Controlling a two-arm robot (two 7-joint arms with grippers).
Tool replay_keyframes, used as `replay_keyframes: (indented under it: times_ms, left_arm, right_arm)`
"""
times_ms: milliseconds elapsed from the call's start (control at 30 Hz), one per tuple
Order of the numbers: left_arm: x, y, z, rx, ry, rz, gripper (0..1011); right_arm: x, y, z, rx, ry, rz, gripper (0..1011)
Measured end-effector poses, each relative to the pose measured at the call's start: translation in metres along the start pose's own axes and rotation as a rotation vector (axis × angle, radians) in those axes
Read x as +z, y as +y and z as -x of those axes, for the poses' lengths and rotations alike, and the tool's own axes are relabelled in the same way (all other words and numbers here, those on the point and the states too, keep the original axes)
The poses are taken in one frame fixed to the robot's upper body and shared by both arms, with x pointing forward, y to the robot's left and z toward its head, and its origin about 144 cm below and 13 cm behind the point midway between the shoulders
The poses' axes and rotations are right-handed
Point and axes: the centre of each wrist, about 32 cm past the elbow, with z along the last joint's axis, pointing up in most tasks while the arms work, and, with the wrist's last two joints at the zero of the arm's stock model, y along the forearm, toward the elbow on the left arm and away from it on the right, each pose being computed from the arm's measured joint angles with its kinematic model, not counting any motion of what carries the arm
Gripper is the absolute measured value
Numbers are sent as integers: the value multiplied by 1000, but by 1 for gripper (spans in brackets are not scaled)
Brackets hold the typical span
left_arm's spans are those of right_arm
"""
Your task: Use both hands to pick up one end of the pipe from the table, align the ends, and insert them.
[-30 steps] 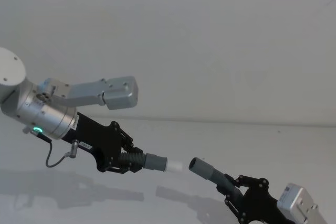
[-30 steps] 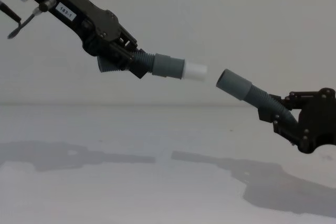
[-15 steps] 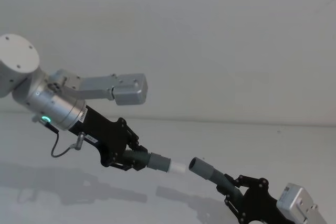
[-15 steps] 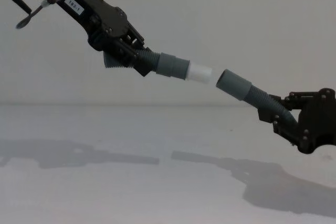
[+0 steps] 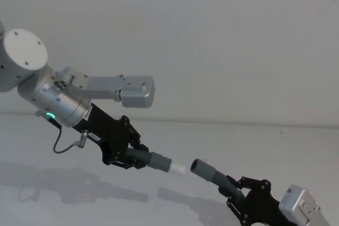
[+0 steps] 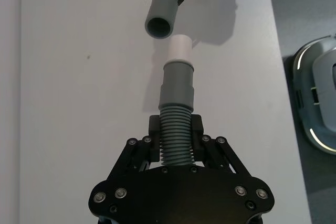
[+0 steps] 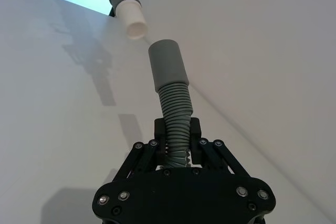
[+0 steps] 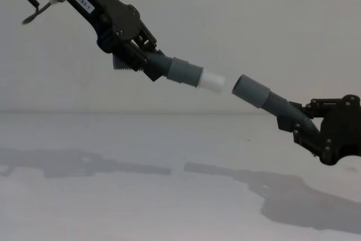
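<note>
Matte white-grey table (image 8: 141,207) bears arm shadows; pale wall (image 8: 254,21) behind.

The left gripper (image 8: 148,60) is carrying a small white label (image 8: 83,2) on its black body. Dark digits are showing on it, and they seem to read 183-1.

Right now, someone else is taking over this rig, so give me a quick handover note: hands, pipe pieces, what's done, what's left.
Left hand: shut on the ribbed middle of the white-tipped pipe piece, held in the air.
Right hand: shut on the socket pipe piece, also off the table.
Done: both pieces lifted, white tip pointing at the open socket across a small gap.
Left: line them up fully, then push the tip in.
</note>
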Motion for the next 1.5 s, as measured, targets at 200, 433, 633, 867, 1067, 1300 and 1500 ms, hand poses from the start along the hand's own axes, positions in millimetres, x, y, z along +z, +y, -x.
replay_keyframes:
  times_ms: [200, 433, 633, 867, 1067, 1300, 1500]
  left_arm:
    - [6, 1, 0, 17, -28, -41, 301]
    - [12, 1, 0, 37, -53, -72, 301]
    - [15, 1, -1, 50, -72, -79, 301]
    - [17, 0, -2, 58, -88, -76, 301]
    - [17, -1, -3, 57, -93, -64, 301]
    - [17, -2, -3, 52, -94, -47, 301]
    - [17, -4, -3, 47, -95, -36, 301]
  right_arm:
    - [0, 0, 0, 0, 0, 0, 225]
    - [0, 0, 0, 1, 0, 0, 225]
    - [0, 0, 0, 6, -3, -2, 225]
    - [0, 0, -1, 19, -9, -3, 225]
    - [1, 0, -2, 25, -11, -4, 225]
    - [3, 1, -3, 24, -6, -3, 225]
    - [4, 2, -3, 22, -1, 0, 225]
